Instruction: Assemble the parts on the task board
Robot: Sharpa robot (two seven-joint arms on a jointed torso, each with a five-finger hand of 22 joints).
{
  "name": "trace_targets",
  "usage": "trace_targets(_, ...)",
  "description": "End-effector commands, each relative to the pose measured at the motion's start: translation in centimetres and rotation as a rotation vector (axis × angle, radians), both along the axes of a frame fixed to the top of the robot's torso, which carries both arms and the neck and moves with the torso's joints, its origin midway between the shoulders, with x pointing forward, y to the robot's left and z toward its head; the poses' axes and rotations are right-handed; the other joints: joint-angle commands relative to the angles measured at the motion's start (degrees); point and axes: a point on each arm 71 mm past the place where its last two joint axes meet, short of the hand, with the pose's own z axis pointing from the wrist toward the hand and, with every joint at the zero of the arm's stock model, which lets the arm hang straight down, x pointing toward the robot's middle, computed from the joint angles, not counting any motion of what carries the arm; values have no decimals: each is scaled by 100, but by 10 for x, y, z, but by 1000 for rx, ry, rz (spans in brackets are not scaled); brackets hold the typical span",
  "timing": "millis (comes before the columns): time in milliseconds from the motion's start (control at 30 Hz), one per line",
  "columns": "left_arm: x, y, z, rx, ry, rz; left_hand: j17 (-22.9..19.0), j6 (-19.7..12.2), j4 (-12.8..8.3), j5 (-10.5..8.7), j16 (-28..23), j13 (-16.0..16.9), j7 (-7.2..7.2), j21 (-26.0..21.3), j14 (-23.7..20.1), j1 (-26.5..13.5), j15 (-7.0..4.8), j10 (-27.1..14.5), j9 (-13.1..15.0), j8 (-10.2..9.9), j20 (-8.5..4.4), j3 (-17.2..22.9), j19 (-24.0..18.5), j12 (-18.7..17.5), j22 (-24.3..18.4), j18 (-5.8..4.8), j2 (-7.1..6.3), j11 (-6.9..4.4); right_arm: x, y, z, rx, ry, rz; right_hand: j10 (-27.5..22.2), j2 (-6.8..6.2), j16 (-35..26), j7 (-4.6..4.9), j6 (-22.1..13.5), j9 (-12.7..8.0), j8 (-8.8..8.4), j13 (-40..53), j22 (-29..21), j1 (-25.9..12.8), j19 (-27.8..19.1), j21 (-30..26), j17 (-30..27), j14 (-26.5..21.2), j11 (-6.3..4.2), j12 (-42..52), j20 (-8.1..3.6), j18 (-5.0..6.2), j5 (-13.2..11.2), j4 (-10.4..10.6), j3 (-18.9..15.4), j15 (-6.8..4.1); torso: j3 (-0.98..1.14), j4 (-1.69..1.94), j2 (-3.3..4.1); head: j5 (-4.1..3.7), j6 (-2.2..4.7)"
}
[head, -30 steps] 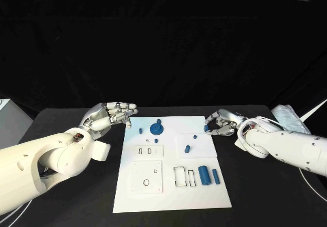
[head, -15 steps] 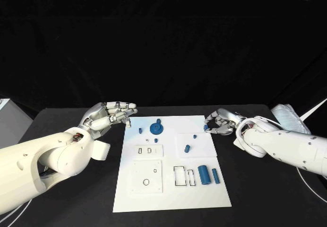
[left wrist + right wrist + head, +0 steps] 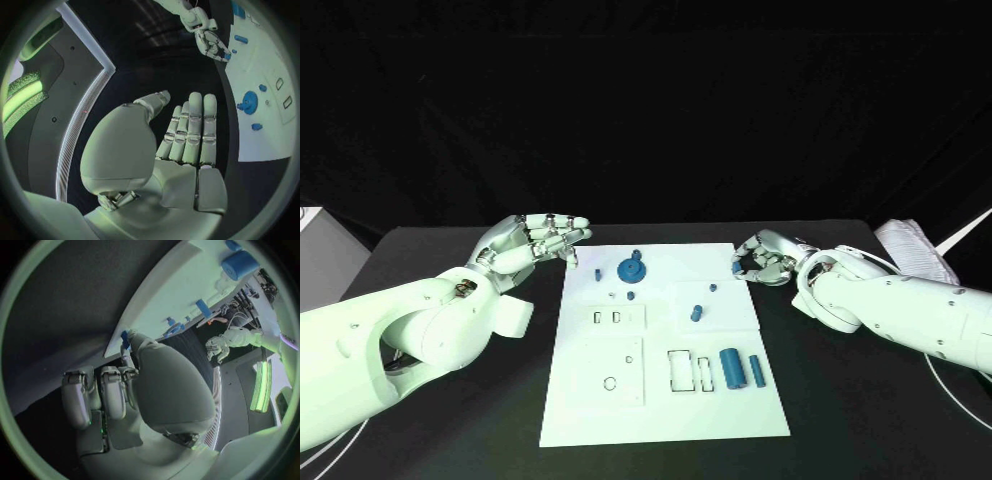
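No text, label, number or sign can be read on anything in these pictures.

The two arms were smooth white shells; the left hand (image 3: 535, 240) and right hand (image 3: 764, 259) were silver, segmented, many-fingered.

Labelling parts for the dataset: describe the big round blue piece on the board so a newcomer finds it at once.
Start at the white rectangular task board in the middle of the black table, and go to its far end, towards the robot's left hand. There lies the round blue disc-shaped part with a raised stub in its middle. It is the one wide, circular piece; the blue parts around it are small pegs or slim cylinders.
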Motion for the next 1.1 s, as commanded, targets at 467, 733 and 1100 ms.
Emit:
trace_targets(467,-2,-2,1,-2,3,-30,-15,-46,23,-37,40,2,36,55,-73,-97,13,-45,6,-20,10,22,-73,-41,11,77,-2,44,1,2,-2,-12,12,3,586,-43,21,-4,57,-14,3,1508,1503,-149,584,25,1509,597,-45,23,-46,-80,-37,-5,116,-19,2,2,-6,-2,-4)
trace_targets(733,-2,-2,0,0,6,-32,-16,-49,25,-42,42,2,37,56,-76,-102,15,-49,6,-21,12,17,-77,-42,12,77,-4,46,1,3,-1,-7,-6,10,586,170,21,-250,548,118,327,1508,1508,-181,588,31,1509,597,-255,23,-188,-81,-17,-126,438,-196,6,-4,-3,7,-1)
trace_targets(1100,-1,-1,0,3,6,-32,-18,-57,23,-48,45,1,40,58,-80,-102,17,-57,6,-25,15,12,-83,-44,12,77,-8,48,1,3,4,12,-69,-23,586,220,21,-389,641,264,586,1508,1508,-371,588,31,1509,597,-387,23,-293,-81,-22,-225,553,-297,9,-2,-6,0,-12)
